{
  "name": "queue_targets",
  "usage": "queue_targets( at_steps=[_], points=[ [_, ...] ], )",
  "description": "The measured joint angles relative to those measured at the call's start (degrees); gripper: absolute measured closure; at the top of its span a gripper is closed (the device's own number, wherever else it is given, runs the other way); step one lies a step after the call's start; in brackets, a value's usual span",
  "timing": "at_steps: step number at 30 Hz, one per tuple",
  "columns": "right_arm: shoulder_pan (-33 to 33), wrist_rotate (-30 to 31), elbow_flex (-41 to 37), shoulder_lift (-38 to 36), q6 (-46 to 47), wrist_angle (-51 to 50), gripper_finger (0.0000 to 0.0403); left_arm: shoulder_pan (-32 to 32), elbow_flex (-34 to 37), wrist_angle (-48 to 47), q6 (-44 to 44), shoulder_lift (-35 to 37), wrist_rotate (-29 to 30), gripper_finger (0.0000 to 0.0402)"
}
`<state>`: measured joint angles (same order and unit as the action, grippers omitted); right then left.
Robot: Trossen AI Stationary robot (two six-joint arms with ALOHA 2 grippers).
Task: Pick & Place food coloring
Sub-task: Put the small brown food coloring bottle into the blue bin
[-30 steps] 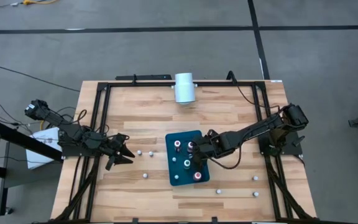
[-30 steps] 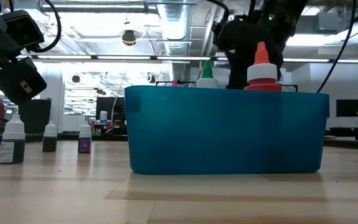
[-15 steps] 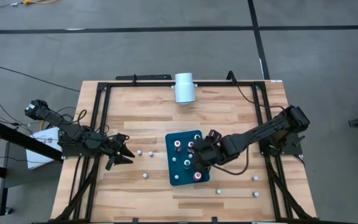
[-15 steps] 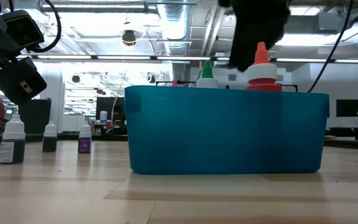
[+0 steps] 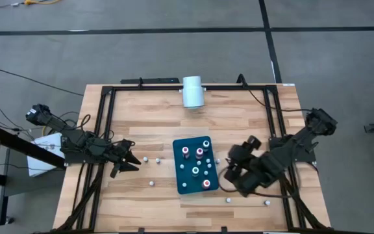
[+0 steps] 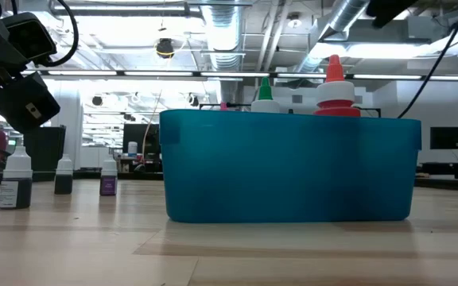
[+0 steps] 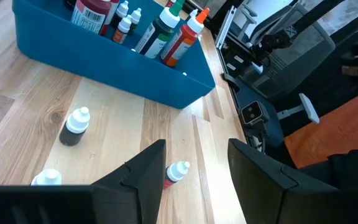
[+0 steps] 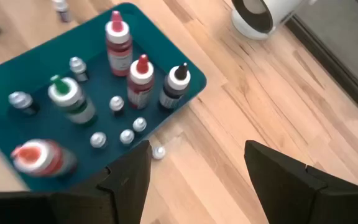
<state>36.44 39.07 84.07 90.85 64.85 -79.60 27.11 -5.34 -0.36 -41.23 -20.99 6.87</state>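
On the wooden surface (image 5: 252,123), loose food coloring (image 5: 228,200) stands beside the teal tray (image 5: 182,186), nearest the right tool (image 5: 234,177), open and empty.

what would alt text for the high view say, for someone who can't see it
Seen from above, a teal tray of food coloring bottles sits mid-table. The right gripper hangs open and empty beside it, the left gripper waits near loose bottles, and a white cylinder lies at the far edge.
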Motion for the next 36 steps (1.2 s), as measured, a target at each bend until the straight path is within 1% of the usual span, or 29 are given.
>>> queue_targets(
  at_steps=[3, 6, 13, 15, 18, 23, 27, 32, 36],
  points=[
    [3.58, 0.09, 0.02, -2.01, 3.54, -4.51, 0.0154, 0.02, 0.01, 0.02, 0.01, 0.01, 0.00, 0.0236],
    [7.41, 0.13, -0.79, -3.79, 11.72, -10.40, 0.0154, 0.01, 0.00, 0.02, 0.02, 0.01, 0.00, 0.0236],
    [17.61, 0.74, -12.98, -11.45, 30.45, -10.56, 0.0154, 0.00, 0.00, 0.02, 0.02, 0.02, 0.00, 0.0236],
    [19.85, 0.69, -16.21, -13.64, 32.87, -10.42, 0.0154, 0.00, 0.00, 0.02, 0.04, 0.00, 0.00, 0.0236],
    [21.38, 0.75, -20.13, -17.24, 32.78, -10.50, 0.0154, 0.02, 0.02, 0.02, 0.04, 0.00, 0.51, 0.0236],
    [20.15, 0.96, -24.39, -23.98, 26.40, -10.24, 0.0154, 0.02, 0.00, 0.04, 0.00, 0.00, 4.29, 0.0236],
    [17.91, 2.70, -25.93, -29.55, 15.68, -7.69, 0.0154, 0.01, 0.00, -0.13, 0.09, 0.00, 6.28, 0.0236],
    [13.49, 3.11, -28.70, -35.83, -1.59, 1.62, 0.0154, 0.01, 0.00, -0.17, 0.09, 0.00, 7.02, 0.0236],
    [9.30, 2.72, -32.54, -39.25, -14.30, 12.87, 0.0154, 0.02, 0.00, -0.17, 0.09, 0.00, 7.02, 0.0236]
  ],
)
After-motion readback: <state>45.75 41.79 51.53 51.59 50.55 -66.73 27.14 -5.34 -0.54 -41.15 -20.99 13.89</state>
